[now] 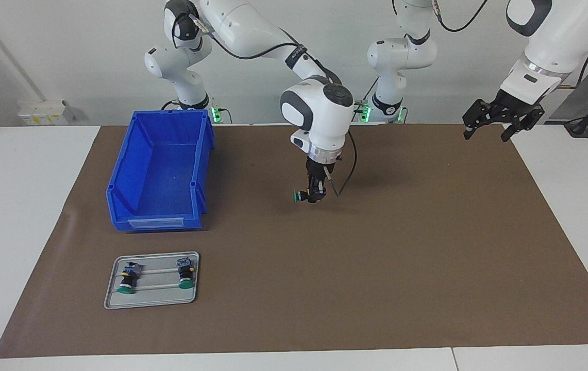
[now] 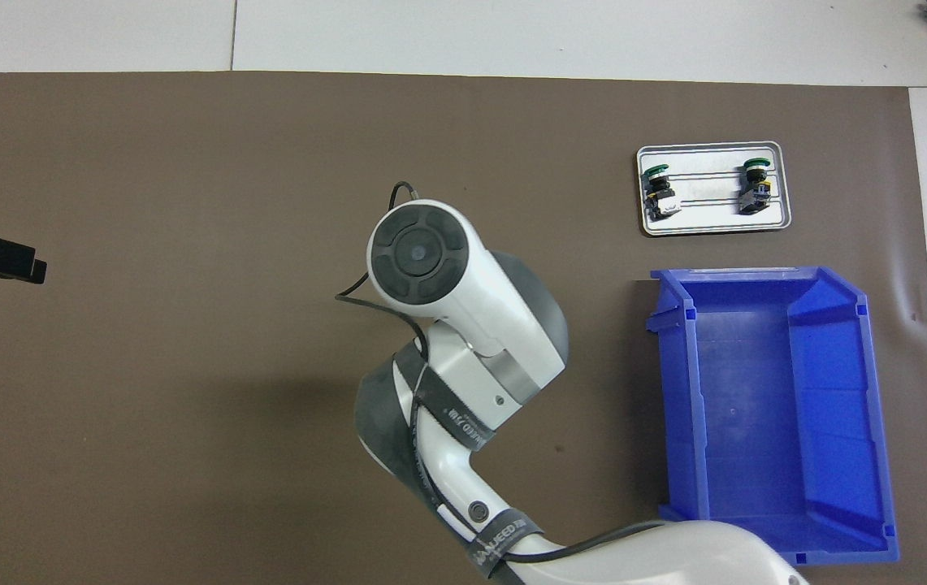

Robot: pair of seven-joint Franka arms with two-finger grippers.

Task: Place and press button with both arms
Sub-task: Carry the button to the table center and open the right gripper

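Button point(image 1: 300, 196) pinched sideways in closed right gripper point(image 1: 316, 196) above bare mat point(image 1: 376, 257) mid-table, likely to roll on release; left gripper point(image 1: 497, 118) spread, empty, waiting at mat's edge.

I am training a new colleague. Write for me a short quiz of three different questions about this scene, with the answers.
1. True or false: the blue bin has a button inside.
2. How many buttons lie on the grey tray?
3. What does the right gripper hold? A) nothing B) a green-capped button C) the tray

Key
1. False; it is empty.
2. Two.
3. B. It is shut on the button over the middle of the brown mat, while the left gripper waits open over the mat's edge at its own end.
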